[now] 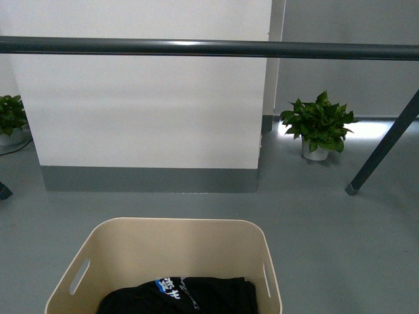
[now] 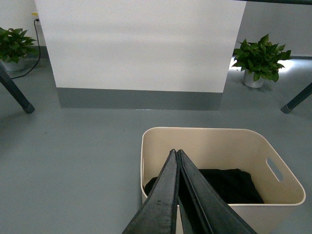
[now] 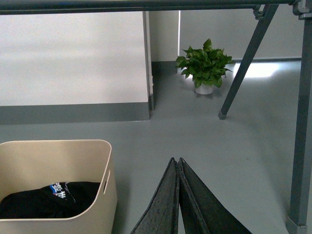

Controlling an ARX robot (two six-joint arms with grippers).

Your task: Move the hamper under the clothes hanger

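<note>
I find the beige plastic rectangular hamper (image 1: 167, 261) on the grey floor (image 1: 327, 229) at the bottom centre of the front view, its near edge cut off by the frame. A black garment with a blue-and-white print (image 1: 180, 296) lies in its bottom. The dark grey metal clothes hanger (image 1: 209, 48) shows as a long horizontal bar across the top of that frame, with one angled leg (image 1: 383, 147) coming down at the right edge. I judge the hamper to sit on my side of the bar, so it would need to go forward, toward the white wall (image 1: 144, 98).

The left pincer (image 2: 176, 152) is pressed together — both fingers meet in a point at the bottom centre of the left wrist view, over the hamper's near-left corner, and pinch nothing. Whether it touches the rim I cannot tell. The right pincer (image 3: 176, 160) is likewise pressed together and empty, at the bottom centre of the right wrist view; there the hamper sits at the lower left, apart from the fingers, with bare floor between.

The relation that matters: the hamper's long axis runs across the front view, roughly parallel to the bar, with slot handles (image 1: 80, 276) at both ends. The left arm is the nearer — the right stands off beside the hamper's right end. Two potted green plants (image 1: 319, 124) stand by the far wall, clear of the likely path.
</note>
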